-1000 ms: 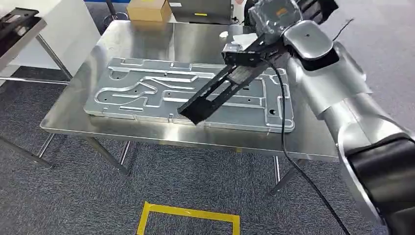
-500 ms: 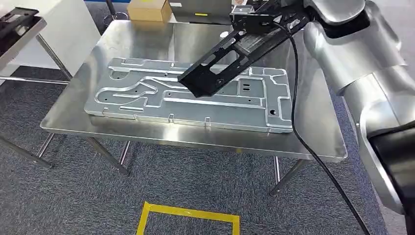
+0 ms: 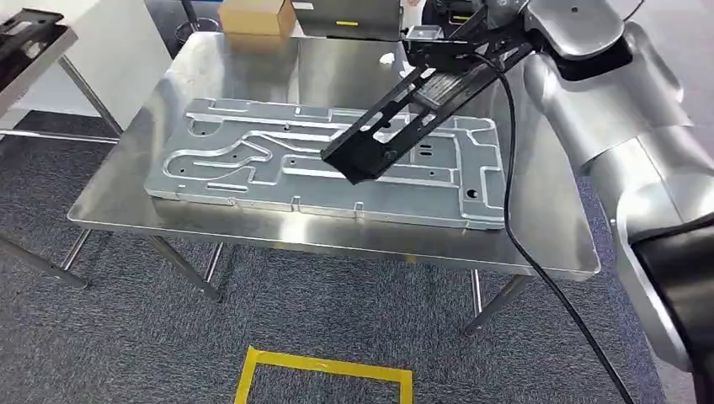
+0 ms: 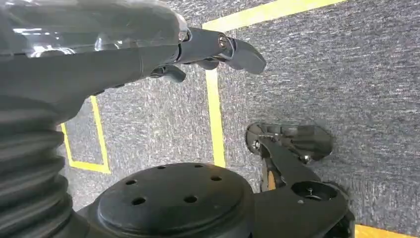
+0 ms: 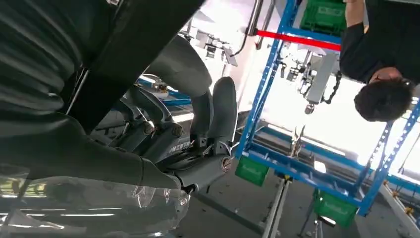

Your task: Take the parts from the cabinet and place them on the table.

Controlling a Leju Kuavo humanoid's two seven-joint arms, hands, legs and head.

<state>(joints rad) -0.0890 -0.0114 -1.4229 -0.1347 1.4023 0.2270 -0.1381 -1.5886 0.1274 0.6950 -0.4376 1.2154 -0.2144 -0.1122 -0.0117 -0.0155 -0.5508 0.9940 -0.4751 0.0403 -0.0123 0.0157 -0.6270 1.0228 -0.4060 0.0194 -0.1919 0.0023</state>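
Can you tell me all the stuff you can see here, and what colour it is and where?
table: 1, shiny steel, middle
metal plate: 1, silver, flat on the table
black part: 1, black, held tilted above the plate
cardboard box: 1, brown, past the table's far edge
yellow tape: yellow, on grey carpet in front
person: 1, dark top, by the blue shelves
right hand: 1, grey, holds the black part
left hand: 1, grey, over the carpet

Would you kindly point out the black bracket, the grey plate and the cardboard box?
Black bracket [image 3: 396, 118], head view, middle of its long frame.
Grey plate [image 3: 253, 164], head view, its grooved left half.
Cardboard box [image 3: 255, 17], head view, its front face.
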